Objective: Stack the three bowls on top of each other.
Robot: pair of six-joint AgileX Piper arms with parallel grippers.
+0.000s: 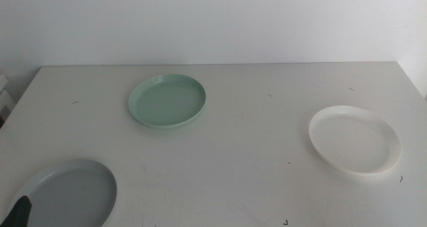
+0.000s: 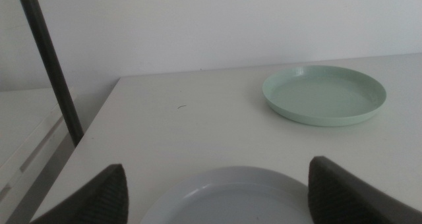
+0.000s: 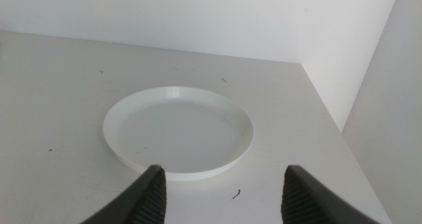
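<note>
Middle view: showing three bowls lying well apart on the white table [image 1: 253,167], none stacked yet. Mint green bowl [image 1: 167,101] sitting toward the far left, white bowl [image 1: 354,139] at the right, pale grey bowl [image 1: 63,193] at the near left corner. Peeking in over the grey rim, only a dark tip of the left gripper [image 1: 20,212]; probably waiting there for a first pick.

Left wrist view: looking down past widely spread jaws of the left gripper [image 2: 217,194], held well above the grey bowl [image 2: 231,196] without touching it; green bowl [image 2: 324,94] lying beyond.

Right wrist view: right gripper [image 3: 223,196] hanging with jaws parted, holding nothing, facing the white bowl [image 3: 178,130] just ahead, seemingly lined up on its near rim.
</note>
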